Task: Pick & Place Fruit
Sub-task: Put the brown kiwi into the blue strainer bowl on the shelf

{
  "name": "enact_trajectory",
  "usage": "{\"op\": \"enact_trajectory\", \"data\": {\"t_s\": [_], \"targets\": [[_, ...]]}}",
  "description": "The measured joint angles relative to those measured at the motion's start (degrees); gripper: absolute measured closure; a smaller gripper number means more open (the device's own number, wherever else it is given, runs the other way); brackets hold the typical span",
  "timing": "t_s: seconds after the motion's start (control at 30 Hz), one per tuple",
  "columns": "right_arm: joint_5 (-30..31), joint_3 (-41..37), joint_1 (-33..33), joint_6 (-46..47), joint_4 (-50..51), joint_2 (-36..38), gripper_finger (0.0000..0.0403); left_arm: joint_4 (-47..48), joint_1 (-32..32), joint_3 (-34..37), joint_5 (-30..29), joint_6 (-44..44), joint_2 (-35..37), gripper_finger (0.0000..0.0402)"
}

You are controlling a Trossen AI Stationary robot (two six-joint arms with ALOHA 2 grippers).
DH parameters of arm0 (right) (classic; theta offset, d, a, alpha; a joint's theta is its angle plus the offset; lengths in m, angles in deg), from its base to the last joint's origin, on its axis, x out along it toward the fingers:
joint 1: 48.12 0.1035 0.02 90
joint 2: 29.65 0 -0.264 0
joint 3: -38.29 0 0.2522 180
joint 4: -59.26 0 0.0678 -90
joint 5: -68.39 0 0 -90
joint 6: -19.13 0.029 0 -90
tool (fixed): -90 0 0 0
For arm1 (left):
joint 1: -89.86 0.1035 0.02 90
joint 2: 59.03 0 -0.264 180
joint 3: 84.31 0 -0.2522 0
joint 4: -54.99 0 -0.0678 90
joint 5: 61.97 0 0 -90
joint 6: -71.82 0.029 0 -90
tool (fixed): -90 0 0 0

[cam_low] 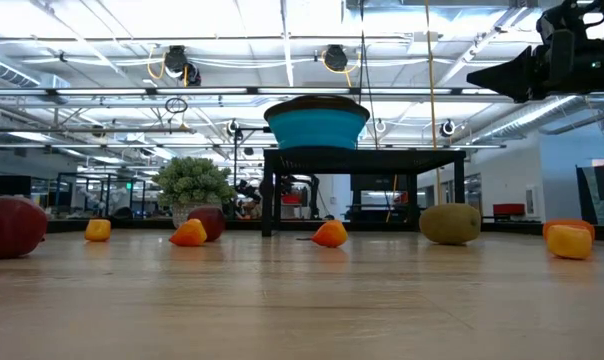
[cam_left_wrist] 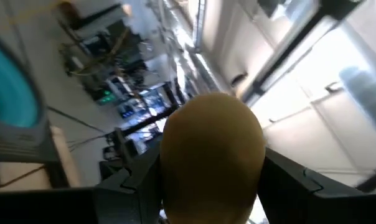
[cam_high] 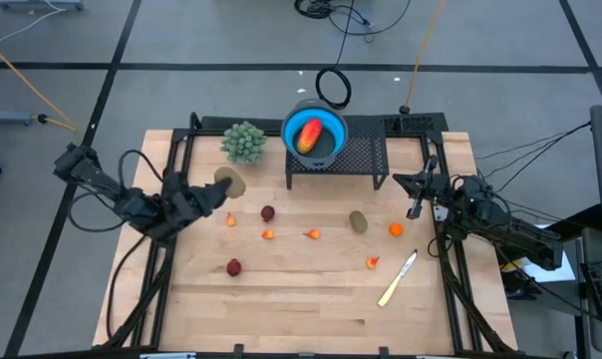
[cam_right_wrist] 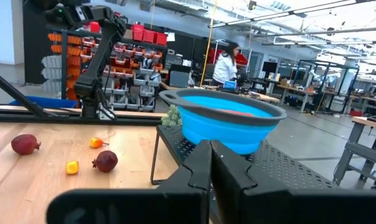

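Note:
My left gripper holds a brown-olive oval fruit at the table's left, near the green plant. A blue bowl stands on a black mesh stand and holds the red-yellow oblong. On the table lie a second olive oval, two dark red balls and several orange bits. My right gripper waits shut at the right, beside the stand. My left gripper pinches the olive oval between its two fingers, one on each side. The oval's rounded end sticks out past the fingertips. Mostly room and ceiling show behind it in the left wrist view, so the fingers slant upward.
A pale knife lies near the table's right near corner. The stand's legs rest on the far middle of the table. A black frame edges the board on both sides. A person stands far off in the room.

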Motion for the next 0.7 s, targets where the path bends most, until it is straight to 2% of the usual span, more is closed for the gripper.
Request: {"op": "enact_trajectory", "data": {"t_s": [0.17, 0.27, 0.37, 0.53, 0.7], "targets": [[0.02, 0.0, 0.01, -1.0, 0.01, 0.0, 0.0403, 9.86, 0.26, 0.0, -5.02, -5.26, -0.09, 0.0195], [0.01, 0.0, 0.01, -1.25, 0.01, 0.0, 0.0403, 15.87, 1.46, 0.0, -5.4, -8.7, -0.6, 0.0195], [0.0, 0.0, 0.01, -1.27, -0.01, 0.0, 0.0403, 17.66, 3.28, 0.0, -4.67, -9.27, -2.15, 0.0195], [0.0, 0.0, 0.01, -1.29, 0.0, 0.0, 0.0403, 18.28, 9.02, 0.0, 2.39, -11.74, -6.16, 0.0195], [0.0, 0.0, 0.01, -1.29, 0.01, 0.0, 0.0403, 19.06, 16.39, 0.0, 12.79, -15.58, -10.3, 0.0195]]}}
